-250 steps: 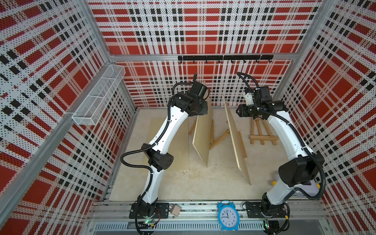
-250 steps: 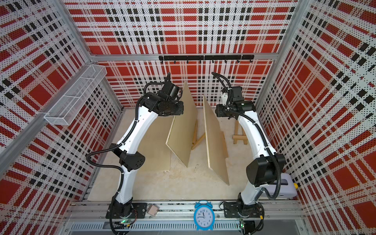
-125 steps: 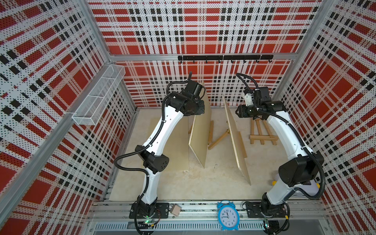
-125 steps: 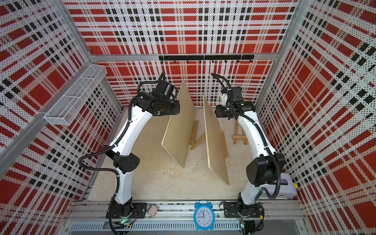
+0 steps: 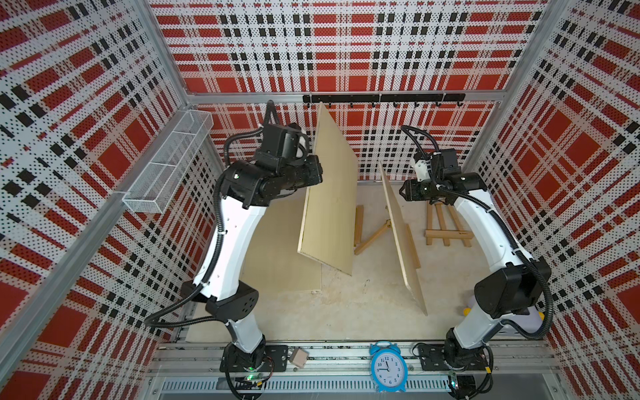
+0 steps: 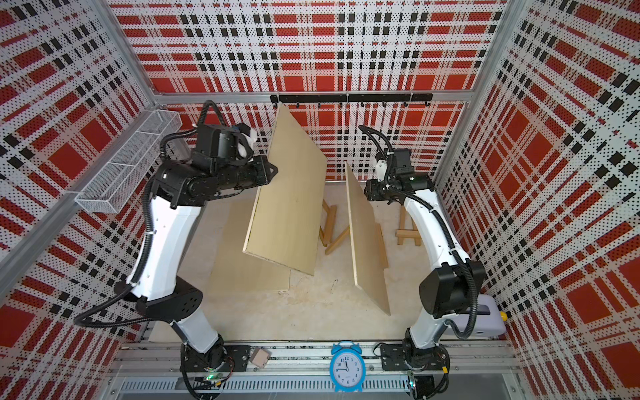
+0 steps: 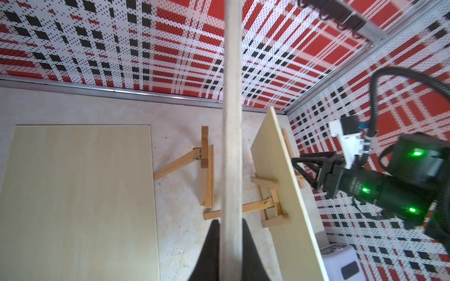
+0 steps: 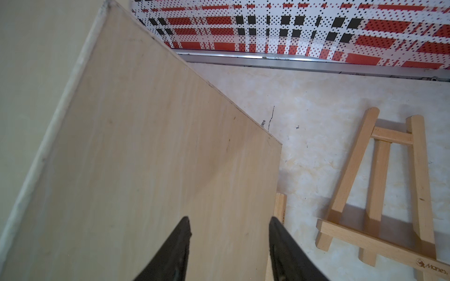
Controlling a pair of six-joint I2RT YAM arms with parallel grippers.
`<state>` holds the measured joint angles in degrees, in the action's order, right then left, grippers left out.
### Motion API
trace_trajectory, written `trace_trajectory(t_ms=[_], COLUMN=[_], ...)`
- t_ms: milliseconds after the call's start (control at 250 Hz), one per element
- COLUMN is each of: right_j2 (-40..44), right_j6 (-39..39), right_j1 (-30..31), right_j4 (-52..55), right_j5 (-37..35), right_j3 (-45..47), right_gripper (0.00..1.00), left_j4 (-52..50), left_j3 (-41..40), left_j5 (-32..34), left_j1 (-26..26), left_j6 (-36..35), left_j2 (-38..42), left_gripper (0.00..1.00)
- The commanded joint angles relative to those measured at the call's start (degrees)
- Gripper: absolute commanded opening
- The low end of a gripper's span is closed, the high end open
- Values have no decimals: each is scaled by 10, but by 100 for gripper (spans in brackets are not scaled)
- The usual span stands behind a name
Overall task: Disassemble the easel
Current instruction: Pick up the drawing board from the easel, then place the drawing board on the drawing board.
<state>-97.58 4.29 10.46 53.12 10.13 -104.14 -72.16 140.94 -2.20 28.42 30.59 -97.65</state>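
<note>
Step in hand, as judged: clearing boards off the easels. Largest, the lifted board (image 5: 329, 194) is tilted and off the floor, at 1 o'clock of the flat board (image 5: 280, 249). It next wants lowering there. At 3 o'clock the standing board (image 5: 403, 242) is propped on its easel (image 7: 265, 182), with a standing easel (image 5: 362, 228) between them. The left gripper (image 7: 231, 222) is clamped on the lifted board's edge. The right gripper (image 8: 229, 226) is beside the standing board's face, jaws apart, holding nothing.

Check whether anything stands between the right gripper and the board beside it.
Nothing visible does. The right gripper, jaws open, sits right by the board's bare face with no object in the gap.
</note>
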Motion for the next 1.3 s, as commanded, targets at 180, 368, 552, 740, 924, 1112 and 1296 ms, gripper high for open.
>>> trace_trajectory(t_ms=[180,368,552,740,924,1112,1296], right_j2=[28,26,24,27,32,42,45], right_j6=[0,-2,-8,-10,-10,-3,6], right_j1=[-2,-2,-2,-2,-2,-2,-2], right_j4=[-21,-20,-12,-7,2,3,2], right_j5=[13,15,15,14,8,0,0], right_j3=[2,-3,-12,-12,-7,3,6], right_gripper=[54,54,54,54,54,54,53], left_j4=[143,108,67,91,148,170,204], left_j3=[-73,-97,-120,-201,-279,-317,-377], left_j5=[5,26,25,-77,-158,-201,-218], left_j1=[-61,-102,-153,-233,-267,-272,-278], left_j6=[35,37,38,29,4,-42,-79], left_j2=[175,220,222,206,178,137,104], left_gripper=[0,0,0,0,0,0,0])
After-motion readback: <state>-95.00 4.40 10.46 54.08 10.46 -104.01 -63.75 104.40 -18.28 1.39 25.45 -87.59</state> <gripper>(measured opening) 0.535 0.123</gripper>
